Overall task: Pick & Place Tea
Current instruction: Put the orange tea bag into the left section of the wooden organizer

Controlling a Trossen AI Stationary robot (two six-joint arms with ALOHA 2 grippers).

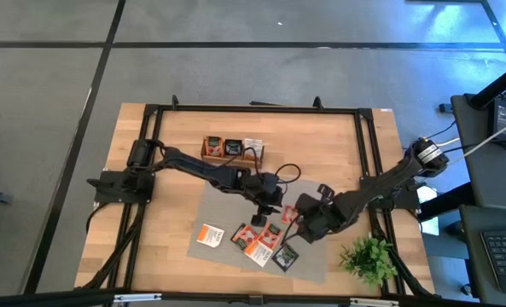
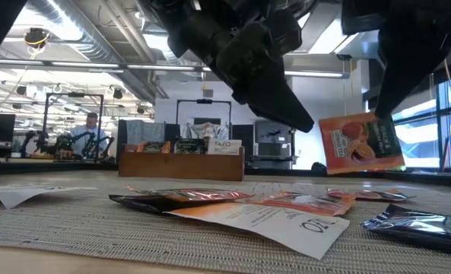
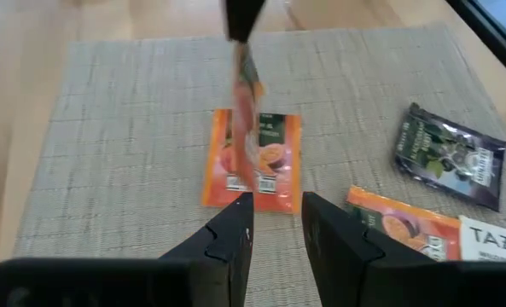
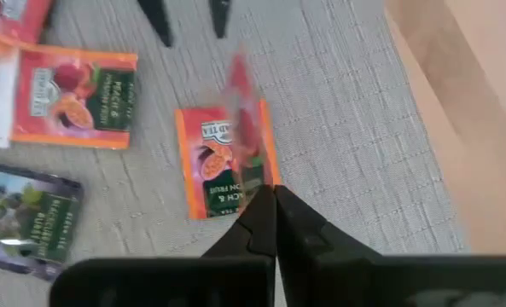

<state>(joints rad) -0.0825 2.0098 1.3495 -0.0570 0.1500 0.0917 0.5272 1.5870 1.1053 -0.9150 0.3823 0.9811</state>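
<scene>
Pinched edge-on in my right fingers (image 4: 265, 203), an orange tea sachet (image 2: 361, 144) hangs above the grey mat (image 1: 223, 205), over another orange sachet (image 4: 225, 162) lying flat. My left fingers (image 3: 276, 223) hover open just beside it, with more sachets (image 1: 257, 243) scattered toward the desk (image 1: 176, 230) edge.

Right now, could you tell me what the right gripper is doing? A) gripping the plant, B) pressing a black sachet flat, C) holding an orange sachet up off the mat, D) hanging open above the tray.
C: the right gripper is shut on an orange sachet, which hangs clear above the mat in the low view.
</scene>
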